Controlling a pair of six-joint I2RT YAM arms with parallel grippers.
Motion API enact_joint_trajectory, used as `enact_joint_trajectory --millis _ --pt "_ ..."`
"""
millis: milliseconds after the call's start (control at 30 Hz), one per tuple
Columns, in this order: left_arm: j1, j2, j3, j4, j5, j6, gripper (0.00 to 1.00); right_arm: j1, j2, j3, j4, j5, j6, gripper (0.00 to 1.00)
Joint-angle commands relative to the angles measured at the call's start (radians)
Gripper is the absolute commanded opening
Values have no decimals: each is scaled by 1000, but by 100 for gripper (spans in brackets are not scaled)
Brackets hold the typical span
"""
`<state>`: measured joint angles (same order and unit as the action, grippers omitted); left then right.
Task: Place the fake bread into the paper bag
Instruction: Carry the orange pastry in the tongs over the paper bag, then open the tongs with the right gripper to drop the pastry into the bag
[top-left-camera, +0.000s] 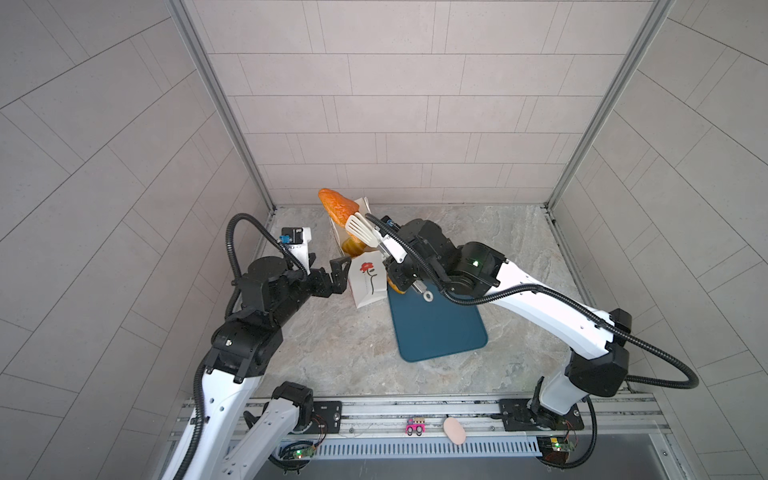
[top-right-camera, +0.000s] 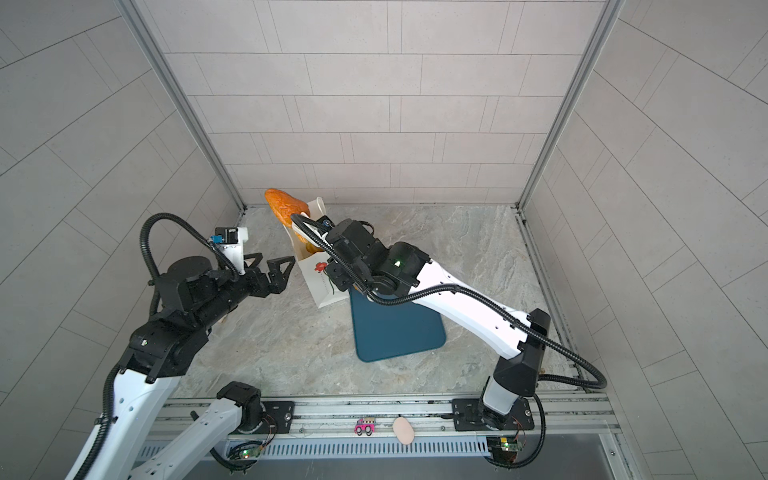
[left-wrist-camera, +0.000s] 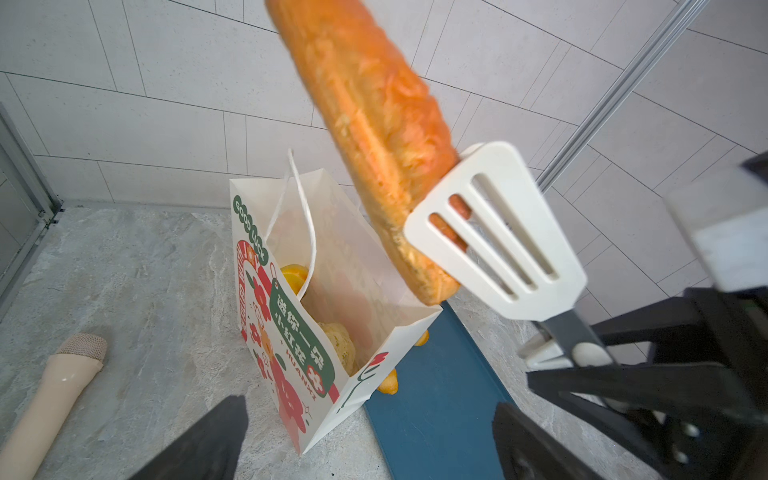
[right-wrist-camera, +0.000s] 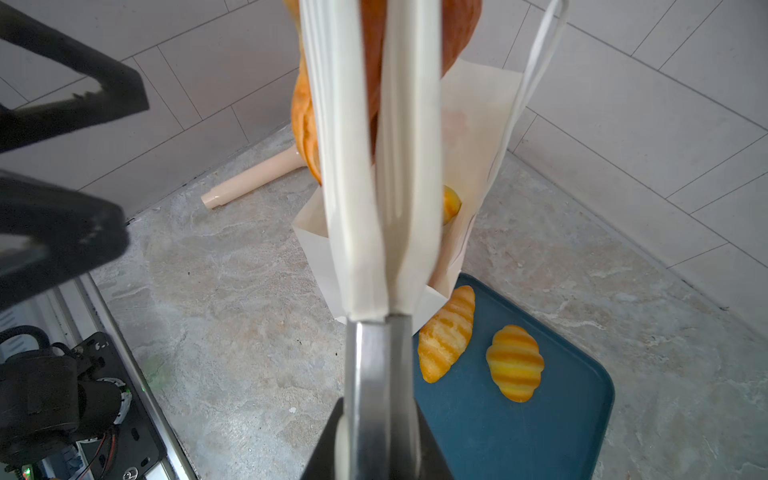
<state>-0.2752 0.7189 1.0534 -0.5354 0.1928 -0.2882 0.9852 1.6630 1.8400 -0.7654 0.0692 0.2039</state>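
Near the middle of both top views, the paper bag (top-left-camera: 365, 291) stands open on the marbled tabletop (top-left-camera: 332, 353), its flower face turned toward the lower edge of the frame. Yellow pastries lie inside it. The left wrist view shows an orange-yellow piece (left-wrist-camera: 294, 277) by the cord handle and a paler roll (left-wrist-camera: 341, 347) lower down against the printed side wall; how many more lie beneath them cannot be told.

Above the bag's mouth the orange-brown loaf (top-left-camera: 336, 204) hangs tilted, its upper end leaning toward the upper left of the frame and its lower end close to the rim. Whether that end has passed the rim is unclear. White slotted tongs (top-left-camera: 360, 232) pinch the loaf's lower end, and the right gripper (right-wrist-camera: 376, 440) is clenched on the tongs' metal handle.

The left gripper (top-left-camera: 338, 275), at the bag's left side, has its fingers spread wide, grasping nothing, just short of the paper.

At the bag's lower right lies the blue tray (top-left-camera: 436, 332). It holds one striped croissant (right-wrist-camera: 446, 332) right beside the bag's base and a second croissant (right-wrist-camera: 515, 362) next to it.

A beige microphone lies on the stone apart from the bag. On the rail at the lower edge sit a pink egg (top-left-camera: 454, 431) and a small pink toy car (top-left-camera: 415, 428).
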Motion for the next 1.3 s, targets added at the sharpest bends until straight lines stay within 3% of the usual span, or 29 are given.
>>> enact_joint_trajectory --millis 0,167,667,1000,1267 --pt "7 -13 -11 0 -10 -1 100 -11 10 53 20 4 22 22" --pt "7 -14 -12 -7 -14 2 100 -59 34 51 -13 -5 91 22" --pt "7 -8 -16 2 8 7 100 -88 98 96 -62 -70 94 23" --pt "7 9 -12 -3 32 12 100 -105 134 157 -134 -49 110 24" --pt "7 29 -5 4 44 12 100 -105 138 169 -139 -65 88 35"
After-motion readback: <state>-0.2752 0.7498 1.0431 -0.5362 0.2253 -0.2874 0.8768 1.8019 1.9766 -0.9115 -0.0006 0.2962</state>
